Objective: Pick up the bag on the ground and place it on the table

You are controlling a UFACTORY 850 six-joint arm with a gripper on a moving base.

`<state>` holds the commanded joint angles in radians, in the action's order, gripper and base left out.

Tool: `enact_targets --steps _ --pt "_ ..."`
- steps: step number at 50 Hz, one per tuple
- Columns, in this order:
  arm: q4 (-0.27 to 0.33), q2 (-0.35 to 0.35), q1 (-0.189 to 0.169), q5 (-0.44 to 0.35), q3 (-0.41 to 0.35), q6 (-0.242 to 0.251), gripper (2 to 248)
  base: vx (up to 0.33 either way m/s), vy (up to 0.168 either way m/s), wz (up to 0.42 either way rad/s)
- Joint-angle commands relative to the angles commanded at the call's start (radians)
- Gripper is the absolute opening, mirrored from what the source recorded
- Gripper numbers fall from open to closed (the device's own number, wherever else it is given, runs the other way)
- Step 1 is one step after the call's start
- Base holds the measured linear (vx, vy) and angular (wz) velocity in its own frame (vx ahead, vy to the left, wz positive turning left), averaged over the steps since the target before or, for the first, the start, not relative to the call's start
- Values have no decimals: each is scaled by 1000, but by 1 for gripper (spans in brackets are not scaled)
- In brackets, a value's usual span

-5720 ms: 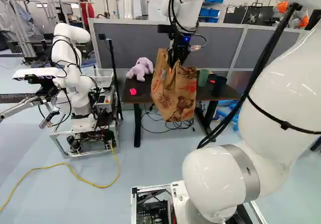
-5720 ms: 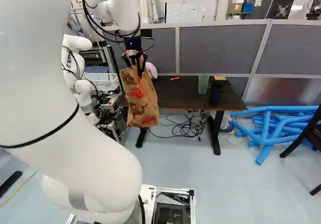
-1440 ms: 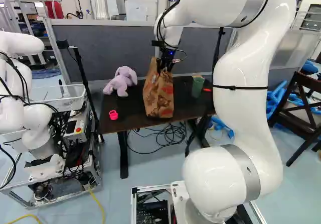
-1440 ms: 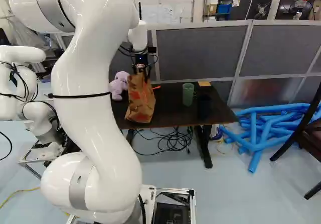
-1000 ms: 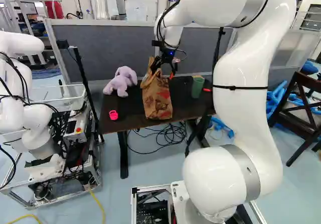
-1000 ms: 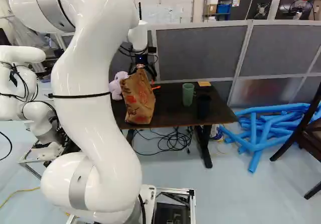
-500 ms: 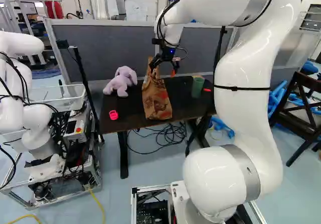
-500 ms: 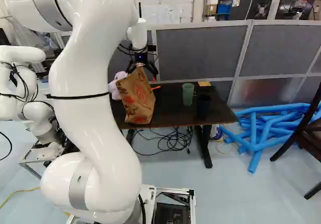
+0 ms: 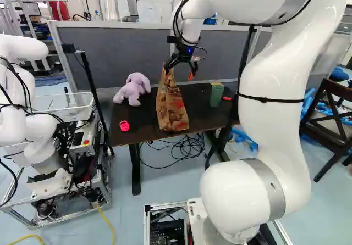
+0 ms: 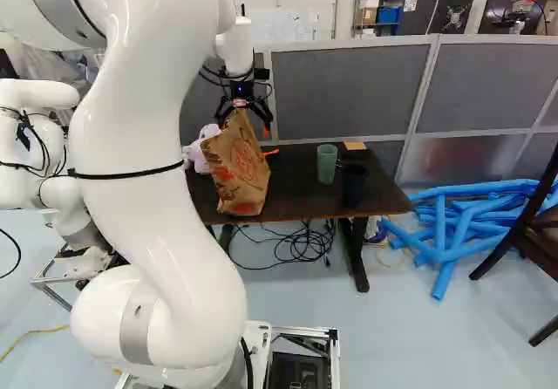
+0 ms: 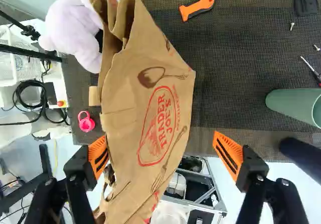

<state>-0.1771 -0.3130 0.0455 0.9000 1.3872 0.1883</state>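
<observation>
The open gripper (image 9: pixel 179 72) is at the top of the brown paper bag (image 9: pixel 171 110), which stands leaning a little on the dark table (image 9: pixel 132 127), near its front edge. In the wrist view, the gripper (image 11: pixel 163 156) has its orange-padded fingers wide apart. The bag's (image 11: pixel 150 83) printed side passes between them; one pad (image 11: pixel 98 156) is right beside its edge, whether touching I cannot tell, while the other (image 11: pixel 228 156) is clear of it.
On the table are a purple plush toy (image 9: pixel 132 89), a pink item (image 9: pixel 124 126), a green cup (image 10: pixel 327 163), a black cup (image 10: pixel 354 184) and an orange-handled tool (image 11: pixel 197 7). Grey partitions rise behind. Another robot (image 9: pixel 25 107) stands left; blue tubes (image 10: pixel 462 223) and a chair (image 10: pixel 523 223) are right.
The base has moved since the earliest frames, where the gripped bag hung before the table. The bag came onto the tabletop, the fingers opened and let go, and the gripper has since risen slightly.
</observation>
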Motion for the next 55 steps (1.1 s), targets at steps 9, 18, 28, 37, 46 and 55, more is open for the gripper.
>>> enact_targets --steps 9,18,28,37,46,55 --pt "0 24 0 42 0 0 247 0 0 0" --pt "0 47 0 77 0 0 247 0 0 0" --pt "0 73 0 93 1 0 247 0 0 0" --pt "0 95 0 112 3 0 247 0 0 0" --pt "0 117 0 138 6 0 247 0 0 0" --pt "0 128 0 144 8 0 247 0 0 0"
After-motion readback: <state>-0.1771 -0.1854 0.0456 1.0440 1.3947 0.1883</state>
